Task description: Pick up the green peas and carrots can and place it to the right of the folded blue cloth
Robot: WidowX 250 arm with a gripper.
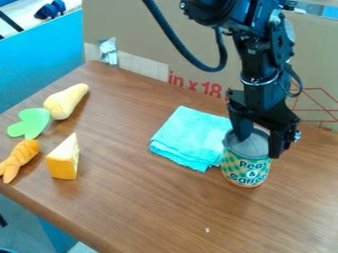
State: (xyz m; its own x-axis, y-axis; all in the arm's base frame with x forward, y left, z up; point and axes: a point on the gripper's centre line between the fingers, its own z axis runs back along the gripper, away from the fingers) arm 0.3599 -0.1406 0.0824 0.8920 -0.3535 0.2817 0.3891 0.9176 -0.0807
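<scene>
The black gripper (260, 146) hangs at the right side of the view, pointing down over a can (245, 168) with a green, white and yellow label. Its fingers are apart: one overlaps the grey top of the can, the other is beside the can's right upper edge. Whether they touch it, I cannot tell. The can stands upright on the brown table (151, 197). A folded turquoise cloth (191, 137) lies just left of the can and partly behind it.
On the left of the table are a pale yellow toy vegetable (64, 101) with a green top (29, 123), an orange toy carrot (20, 159) and a yellow cheese wedge (64, 159). A cardboard panel (145, 34) stands along the back edge.
</scene>
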